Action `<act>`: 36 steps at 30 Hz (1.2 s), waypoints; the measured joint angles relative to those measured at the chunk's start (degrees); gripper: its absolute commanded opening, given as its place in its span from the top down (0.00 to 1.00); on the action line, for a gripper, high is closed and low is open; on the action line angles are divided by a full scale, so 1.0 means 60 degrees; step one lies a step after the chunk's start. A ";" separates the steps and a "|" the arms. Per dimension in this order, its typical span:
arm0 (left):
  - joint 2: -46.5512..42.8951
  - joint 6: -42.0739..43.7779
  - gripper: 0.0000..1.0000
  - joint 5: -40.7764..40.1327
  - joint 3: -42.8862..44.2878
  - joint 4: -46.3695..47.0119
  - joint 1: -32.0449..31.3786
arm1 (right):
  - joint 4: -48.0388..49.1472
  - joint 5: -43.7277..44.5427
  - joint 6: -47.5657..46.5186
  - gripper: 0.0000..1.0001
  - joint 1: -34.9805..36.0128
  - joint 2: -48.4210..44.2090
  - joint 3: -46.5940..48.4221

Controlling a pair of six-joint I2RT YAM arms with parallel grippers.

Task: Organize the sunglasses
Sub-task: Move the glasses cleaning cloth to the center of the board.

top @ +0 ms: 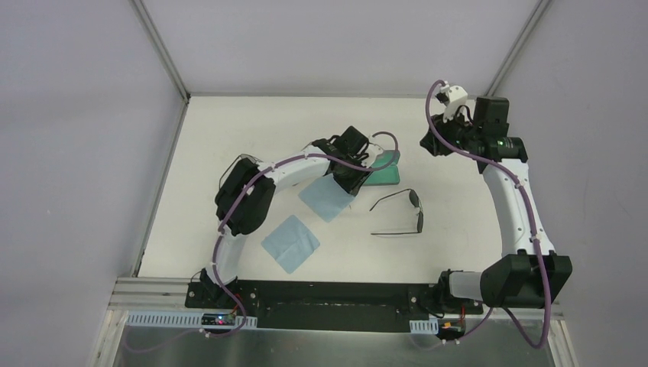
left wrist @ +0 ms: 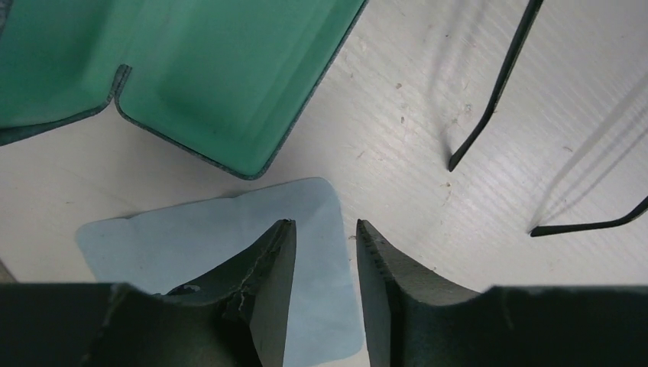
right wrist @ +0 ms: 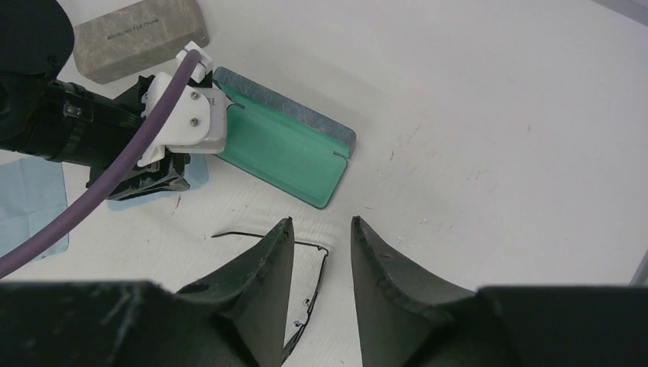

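Observation:
One pair of black wire sunglasses (top: 418,218) lies open on the table, right of centre, arms pointing left. In the left wrist view only its arm tips (left wrist: 503,80) show. My left gripper (top: 348,186) is open and empty, low over a light blue cloth (left wrist: 229,229), with its fingers (left wrist: 267,275) above the cloth's right edge. My right gripper (top: 426,145) is open and empty, raised at the back right. In the right wrist view it (right wrist: 322,222) looks down on the sunglasses (right wrist: 313,297), partly hidden behind its fingers. A second pair is partly in view at the left, behind the left arm's elbow.
An open case with a teal lining (top: 384,170) lies just beyond the left gripper and shows in both wrist views (left wrist: 191,69) (right wrist: 283,145). A shut beige case (right wrist: 141,38) lies behind the left arm. A second blue cloth (top: 290,243) lies nearer the bases.

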 measured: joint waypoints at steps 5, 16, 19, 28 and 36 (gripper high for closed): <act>0.0215 -0.0182 0.64 -0.0120 0.0109 0.0055 -0.0044 | 0.0025 -0.0015 0.0004 0.64 0.0000 -0.0004 -0.0146; 0.0933 -0.0219 0.74 -0.0474 0.0645 0.0127 -0.0117 | 0.0036 -0.0062 0.0007 0.64 -0.0084 -0.0004 -0.0160; 0.1005 -0.0215 0.73 -0.0612 0.0659 0.0131 -0.0178 | 0.0040 -0.0062 0.0007 0.64 -0.0168 -0.0004 -0.0204; 0.1009 -0.0233 0.70 -0.0874 0.0557 0.0226 -0.0204 | 0.0051 -0.0095 0.0004 0.64 -0.0189 -0.0004 -0.0455; 0.0973 -0.0178 0.73 -0.1096 0.0452 0.0350 -0.0313 | 0.0073 -0.0131 0.0004 0.64 -0.0189 -0.0004 -0.0459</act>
